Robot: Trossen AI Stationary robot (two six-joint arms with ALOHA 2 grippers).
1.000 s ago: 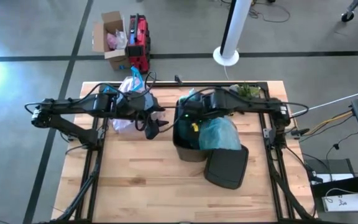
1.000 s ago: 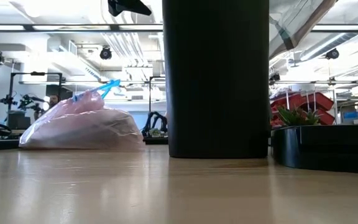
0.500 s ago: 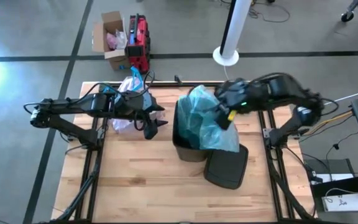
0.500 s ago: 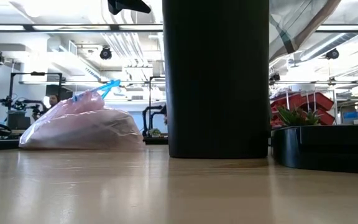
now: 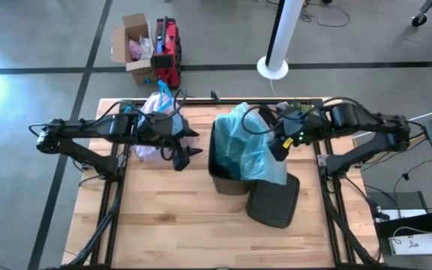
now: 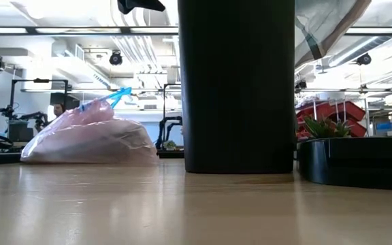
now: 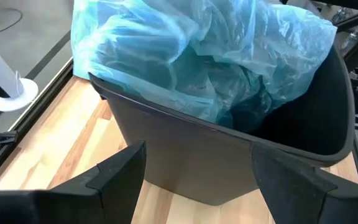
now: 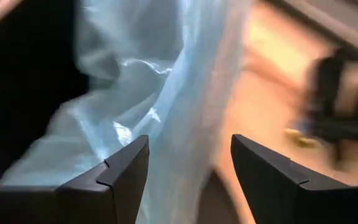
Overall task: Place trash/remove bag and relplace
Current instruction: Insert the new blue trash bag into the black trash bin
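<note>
A black bin (image 5: pixel 227 176) stands mid-table, and the crinkly light blue bag (image 5: pixel 250 142) bulges out of its top and hangs over its right rim. The pink bag (image 5: pixel 154 112), tied with blue ties, rests on the table at the far left, also seen in the low view (image 6: pixel 87 136). The trash is out of view. My left gripper (image 5: pixel 187 155) hovers open just left of the bin, facing its wall (image 7: pixel 185 162). My right gripper (image 5: pixel 280 146) hangs open at the blue bag's right side, the plastic (image 8: pixel 166 93) showing beyond its fingers. My right gripper stands open beside the blue bag's draped right side (image 5: pixel 274 154), slanting down from the table's right. Whether a finger touches the plastic, I cannot tell.
The bin's black lid (image 5: pixel 274 201) lies flat on the table right of the bin. A small green clump (image 5: pixel 300 109) sits at the far right edge. A cardboard box (image 5: pixel 133 45) and a red case (image 5: pixel 169 51) stand on the floor beyond. The table's near half is bare wood.
My right gripper has drawn out of the bin, up and toward the table's right edge, rolling as it went. The blue bag, already over the bin's right side before, now stands puffed up above the rim and still hangs over the right side.
</note>
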